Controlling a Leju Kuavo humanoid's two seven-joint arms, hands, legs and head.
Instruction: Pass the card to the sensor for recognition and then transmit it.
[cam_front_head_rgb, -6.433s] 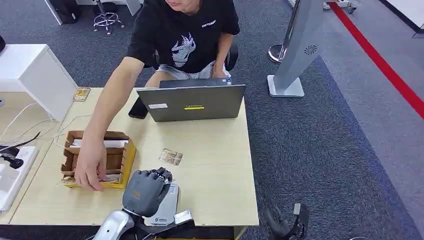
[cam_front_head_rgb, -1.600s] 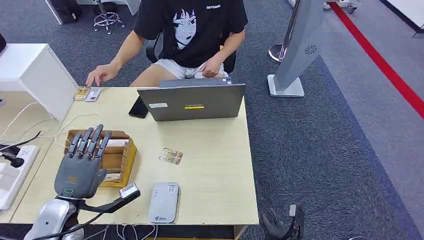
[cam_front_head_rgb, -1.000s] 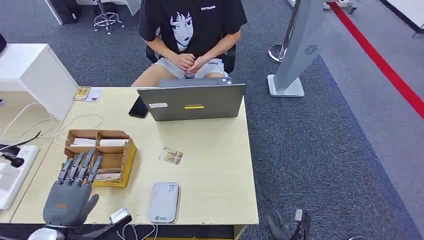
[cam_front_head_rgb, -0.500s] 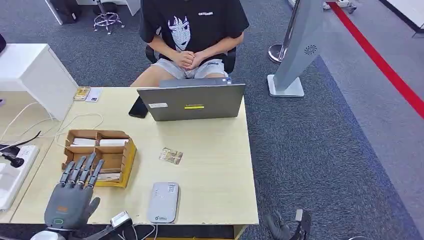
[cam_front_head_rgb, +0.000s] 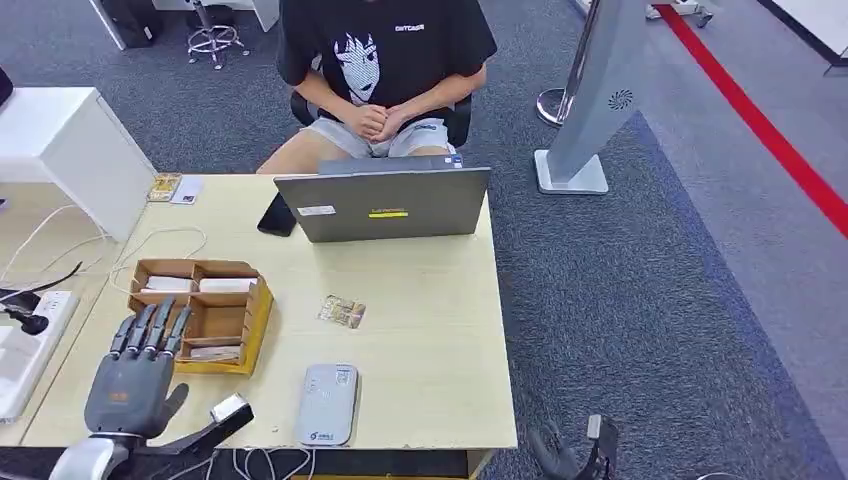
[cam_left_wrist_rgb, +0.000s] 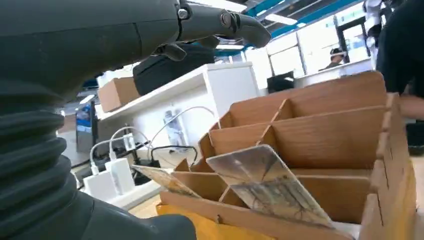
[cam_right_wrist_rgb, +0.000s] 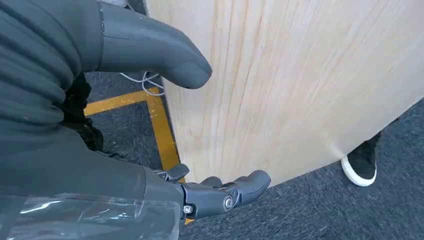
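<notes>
Change: the left robot hand (cam_front_head_rgb: 133, 372) has been pulling back from the sensor (cam_front_head_rgb: 326, 403) toward the box (cam_front_head_rgb: 252, 318); a second ago it was closer to the worktop (cam_front_head_rgb: 430, 330) edge, and it is now creeping forward again. The person (cam_front_head_rgb: 385, 55), who was reaching to the far corner of the worktop earlier, is now sitting back behind the laptop (cam_front_head_rgb: 383, 203) with hands clasped.
Meaning: this looks like the start of a fresh round, the left robot hand lining up to pick a card from the box; scanning and handing over are not yet done.
Left robot hand: released, fingers (cam_front_head_rgb: 148, 327) stretched out flat and holding nothing, fingertips hovering just short of the box's near wall.
Right robot hand (cam_right_wrist_rgb: 150, 150): hanging below the worktop edge, thumb and fingers apart, grasping nothing.
Card (cam_left_wrist_rgb: 267, 186): leaning tilted in the box's nearest compartment, just ahead of the left robot hand's fingertips; a thin rectangle with rounded corners, pale and glossy with a faint printed pattern, one end raised above the box wall. A second card (cam_left_wrist_rgb: 165, 179) is leaning beside it.
Sensor: a flat grey pad lying on the worktop, off to the thumb side of the left robot hand, well apart from the box.
Loose card (cam_front_head_rgb: 342, 312): lying flat on the worktop beyond the sensor.
</notes>
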